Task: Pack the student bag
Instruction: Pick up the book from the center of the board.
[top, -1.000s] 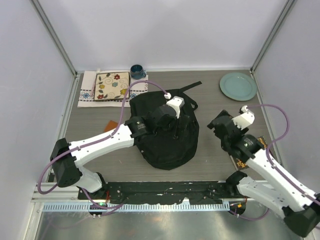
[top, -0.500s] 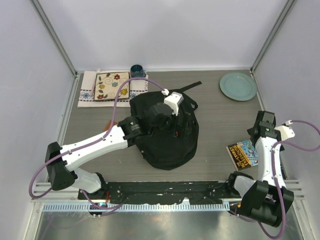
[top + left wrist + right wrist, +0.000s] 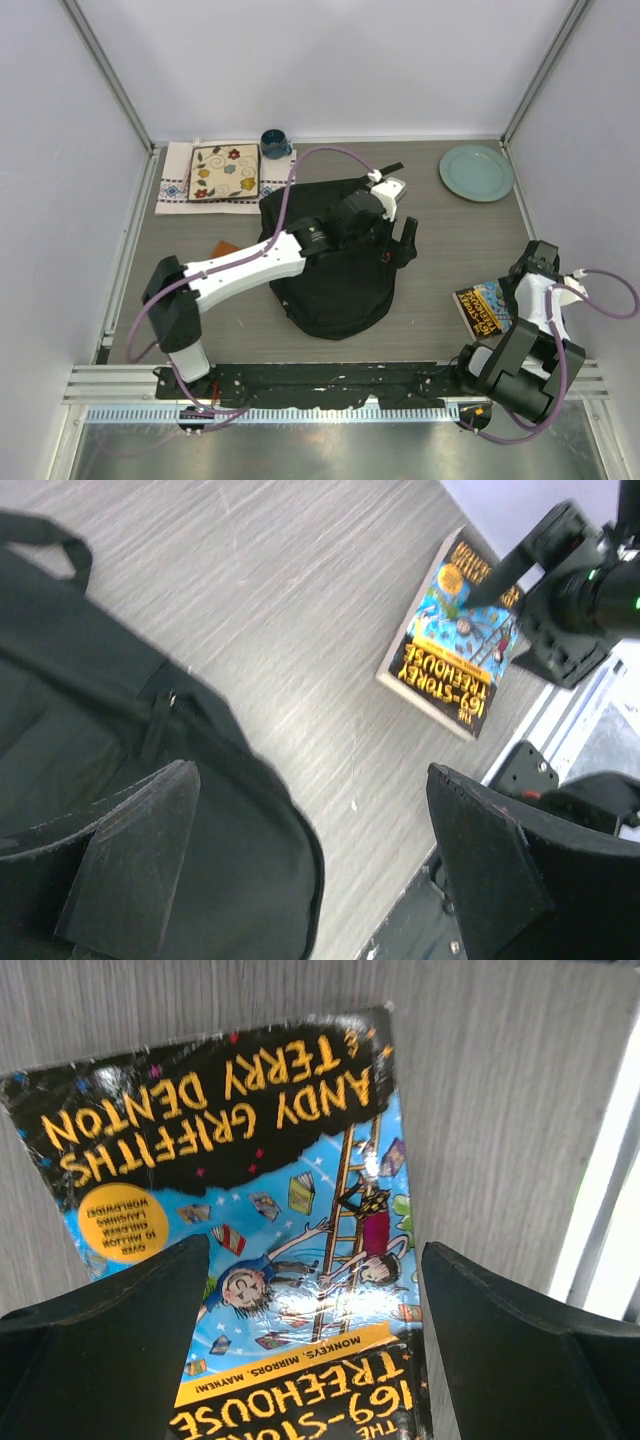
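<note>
In the top view the left arm (image 3: 250,265) covers the upper part of the large black soft fabric backpack (image 3: 340,295). A small flat orange-brown thing (image 3: 222,249) lies half under that arm, too small to identify. In the right wrist view the colourful paperback book (image 3: 270,1160) runs off the bottom edge, title cut short, lower corners behind the right gripper (image 3: 312,1250).
</note>
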Tool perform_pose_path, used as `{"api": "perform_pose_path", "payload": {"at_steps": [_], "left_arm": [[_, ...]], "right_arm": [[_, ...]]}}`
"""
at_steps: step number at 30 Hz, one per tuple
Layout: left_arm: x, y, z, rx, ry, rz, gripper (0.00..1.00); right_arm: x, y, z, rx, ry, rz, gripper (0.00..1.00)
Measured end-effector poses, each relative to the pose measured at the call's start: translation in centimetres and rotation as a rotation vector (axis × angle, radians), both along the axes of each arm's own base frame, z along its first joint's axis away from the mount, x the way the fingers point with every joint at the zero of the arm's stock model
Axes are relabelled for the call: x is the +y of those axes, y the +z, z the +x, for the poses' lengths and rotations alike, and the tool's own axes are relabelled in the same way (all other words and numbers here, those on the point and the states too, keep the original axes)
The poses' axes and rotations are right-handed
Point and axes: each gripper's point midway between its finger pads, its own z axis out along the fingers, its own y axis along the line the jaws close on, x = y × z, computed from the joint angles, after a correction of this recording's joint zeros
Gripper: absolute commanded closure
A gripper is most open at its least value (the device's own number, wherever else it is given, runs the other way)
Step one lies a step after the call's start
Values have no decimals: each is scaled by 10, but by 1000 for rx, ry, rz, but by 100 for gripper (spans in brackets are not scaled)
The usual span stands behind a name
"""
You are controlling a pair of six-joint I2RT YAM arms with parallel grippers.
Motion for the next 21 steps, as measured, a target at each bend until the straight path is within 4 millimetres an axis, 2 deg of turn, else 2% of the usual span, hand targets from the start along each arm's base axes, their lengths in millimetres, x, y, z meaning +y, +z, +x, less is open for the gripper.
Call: {"api": "perform_pose_path", "payload": {"at_steps": [2, 5, 10, 15, 21], "left_arm": [[-18, -6, 10, -1, -27, -11, 0], [-44, -19, 26, -2, -57, -32, 0], [-83, -56, 46, 33, -126, -56, 1], [-120, -95, 57, 79, -194, -64, 0], [-150, -127, 61, 145, -251, -83, 0]], "right_arm": [[7, -11, 2, -14, 34, 32, 8], [8, -14, 12, -57, 81, 40, 8], [12, -16, 29, -126, 158, 56, 9], [23, -19, 50, -203, 271, 108, 12], [33, -15, 78, -300, 422, 147, 14]]}}
